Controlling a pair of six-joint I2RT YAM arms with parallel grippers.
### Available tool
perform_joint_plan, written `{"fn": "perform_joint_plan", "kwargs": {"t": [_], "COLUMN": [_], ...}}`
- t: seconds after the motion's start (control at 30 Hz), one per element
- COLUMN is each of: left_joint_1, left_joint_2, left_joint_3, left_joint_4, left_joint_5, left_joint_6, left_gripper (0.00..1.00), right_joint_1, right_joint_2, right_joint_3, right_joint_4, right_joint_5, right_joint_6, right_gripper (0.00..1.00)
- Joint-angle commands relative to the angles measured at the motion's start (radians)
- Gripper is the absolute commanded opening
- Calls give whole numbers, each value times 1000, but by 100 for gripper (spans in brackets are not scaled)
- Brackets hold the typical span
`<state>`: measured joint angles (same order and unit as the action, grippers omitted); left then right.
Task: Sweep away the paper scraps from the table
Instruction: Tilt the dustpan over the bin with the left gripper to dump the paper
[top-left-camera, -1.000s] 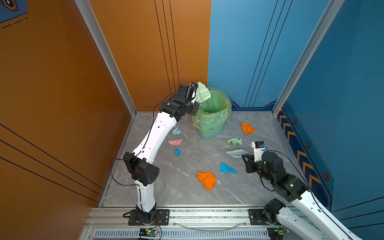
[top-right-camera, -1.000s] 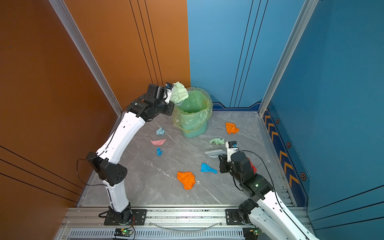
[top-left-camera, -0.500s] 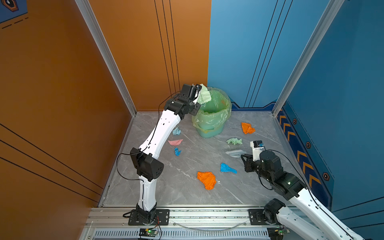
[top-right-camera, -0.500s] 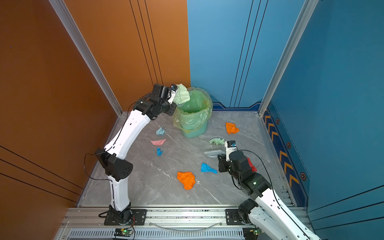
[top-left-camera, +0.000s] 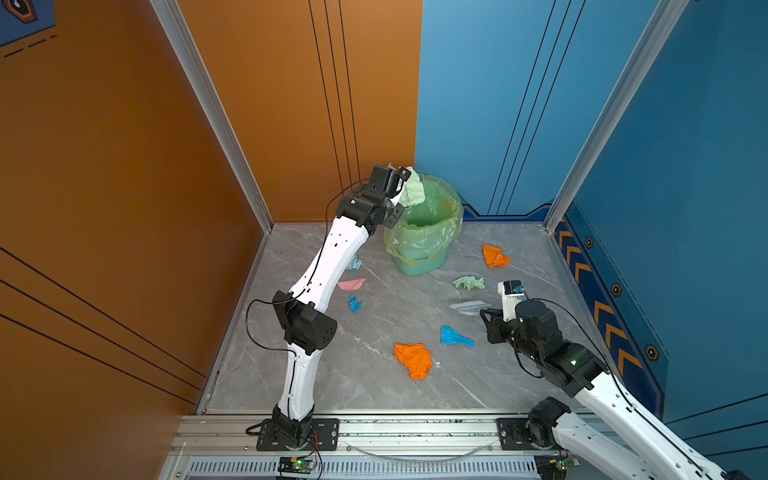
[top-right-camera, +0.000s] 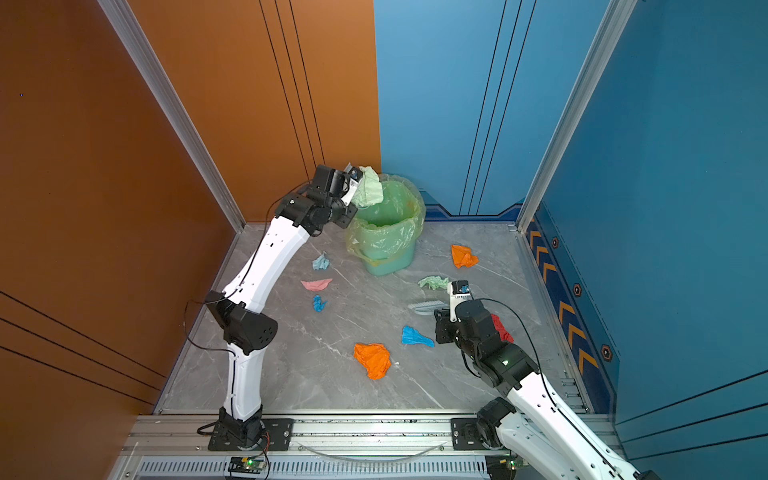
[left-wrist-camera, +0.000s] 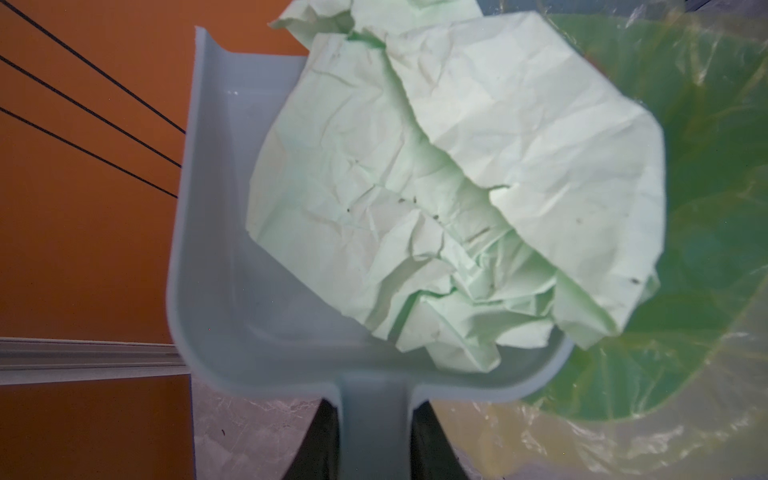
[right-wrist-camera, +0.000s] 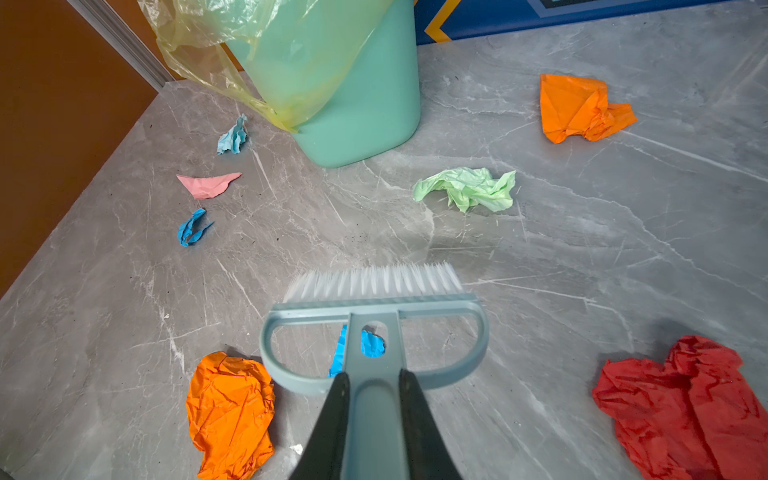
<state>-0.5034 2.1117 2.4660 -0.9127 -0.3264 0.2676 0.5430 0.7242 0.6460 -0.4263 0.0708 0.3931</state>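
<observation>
My left gripper (left-wrist-camera: 376, 415) is shut on the handle of a grey dustpan (left-wrist-camera: 216, 249), held high beside the rim of the green lined bin (top-left-camera: 424, 232). A pale green paper wad (left-wrist-camera: 436, 187) lies in the pan and leans over the bin's mouth. My right gripper (right-wrist-camera: 374, 382) is shut on the handle of a white-bristled brush (right-wrist-camera: 374, 286), well above the table (top-left-camera: 374, 386). Paper scraps lie around: orange (top-left-camera: 413, 359), bright blue (top-left-camera: 455, 336), pale green (top-left-camera: 468, 282), a far orange one (top-left-camera: 494, 255) and red (right-wrist-camera: 685, 407).
Small pink (top-left-camera: 351, 284), blue (top-left-camera: 354, 303) and light blue (top-left-camera: 354, 262) scraps lie under my left arm, near the orange wall. The bin stands at the middle of the back edge. Aluminium rails frame the front edge (top-left-camera: 415, 428).
My left arm has straightened up and carried the dustpan with the green wad a little further over the bin's rim. My right gripper has shifted the brush slightly.
</observation>
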Motion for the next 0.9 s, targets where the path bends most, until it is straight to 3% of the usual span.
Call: {"fn": "perform_joint_plan", "kwargs": {"t": [0.0, 0.4, 0.7, 0.87], "left_joint_1": [-15, -43, -85, -93], "left_joint_2": [31, 79, 124, 135], "left_joint_3": [26, 78, 116, 140], "left_joint_4": [-12, -11, -10, -8], "left_joint_5": [-80, -213, -422, -453], "left_joint_6": [75, 207, 402, 432], "left_gripper": [10, 12, 12, 11], "right_joint_1": [-5, -5, -5, -3], "right_joint_2": [-3, -14, -40, -47], "right_joint_3": [5, 3, -4, -11], "right_joint_4": [38, 31, 14, 17], "right_joint_5": [-5, -2, 4, 5], "right_joint_6": [-6, 3, 13, 16], "right_gripper": [0, 0, 0, 0]}}
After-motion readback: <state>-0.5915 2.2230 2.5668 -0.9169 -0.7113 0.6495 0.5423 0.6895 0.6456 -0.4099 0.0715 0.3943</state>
